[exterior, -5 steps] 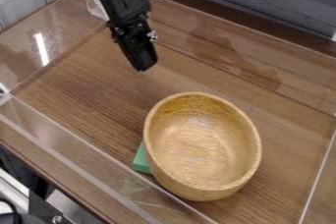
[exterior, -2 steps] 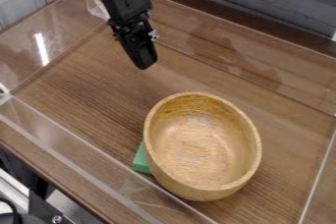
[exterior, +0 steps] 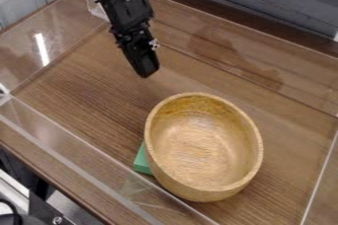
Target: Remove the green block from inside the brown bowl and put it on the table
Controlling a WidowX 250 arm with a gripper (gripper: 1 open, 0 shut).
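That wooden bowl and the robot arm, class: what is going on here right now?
A single robot arm's black gripper hangs shut and empty above the dark wood-grain table, up and to the left of the large oval light-brown wooden bowl. The bowl's hollow looks empty. A small bright green block lies on the table, tucked against the bowl's lower left side and partly hidden by it. Nothing is being held.

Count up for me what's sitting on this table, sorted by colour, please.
Light brown: 1, the wooden bowl
Green: 1, the small block beside the bowl, partly hidden behind it
Total: 2
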